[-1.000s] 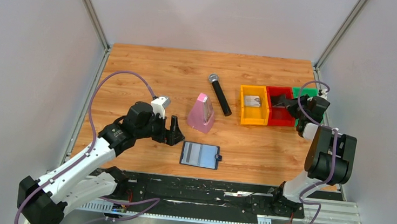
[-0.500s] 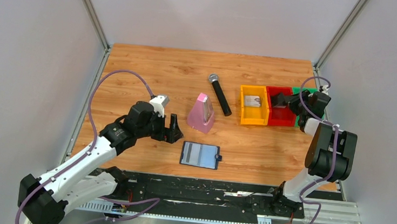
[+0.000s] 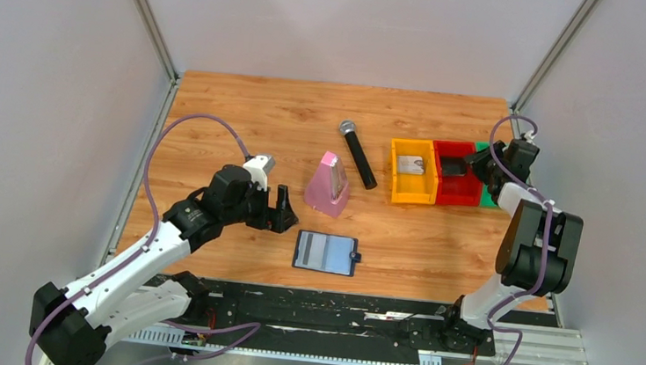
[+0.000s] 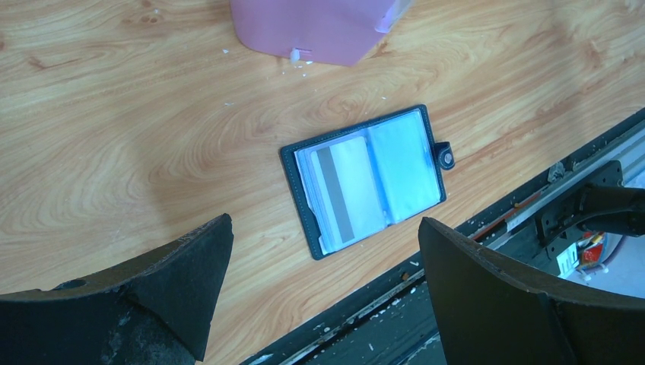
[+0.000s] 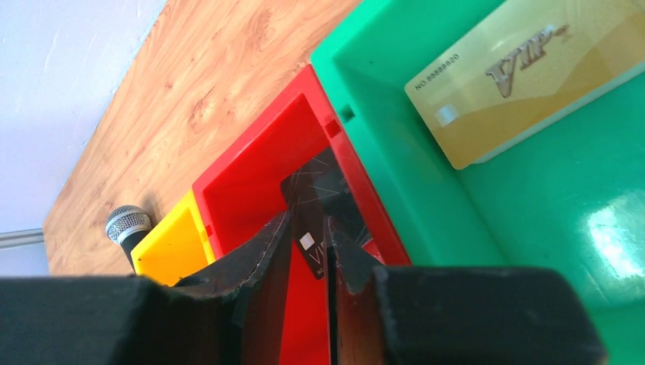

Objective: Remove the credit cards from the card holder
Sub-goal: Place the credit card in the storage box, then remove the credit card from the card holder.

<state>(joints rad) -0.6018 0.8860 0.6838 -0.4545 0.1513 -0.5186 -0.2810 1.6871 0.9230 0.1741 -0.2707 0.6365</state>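
Top external view: the card holder (image 3: 326, 252) lies open and flat on the worktop (image 3: 246, 114), near the front edge, just in front of the pink metronome (image 3: 328, 185). The left tool (image 3: 283, 213) hangs just to the left of the holder and does not touch it.

Left wrist view: the left tool's two fingers (image 4: 182, 274) are spread wide with nothing between them. The holder is on the wood below. A card with a grey stripe (image 4: 340, 190) sits in the left half of the holder. More card edges peek out under it, but they are too thin to count. The right half looks pale blue, and I cannot tell if a card is in there. Only the bottom of the metronome shows at the top edge.

A black microphone (image 3: 357, 154) lies behind the metronome. To its right stand a yellow bin (image 3: 401, 179) with a silver card (image 3: 410, 165) inside, and a red bin (image 3: 455, 195). From above, the right arm hides most of the green bin (image 5: 548, 198).

Right wrist view: a gold card (image 5: 532, 76) lies in the green bin, with one end cut off by the picture edge. The right tool (image 5: 308, 228) is over the red bin with only a thin gap between its fingers. A dark card (image 5: 319, 190) lies in the red bin, partly hidden by those fingers, and it does not look pinched.
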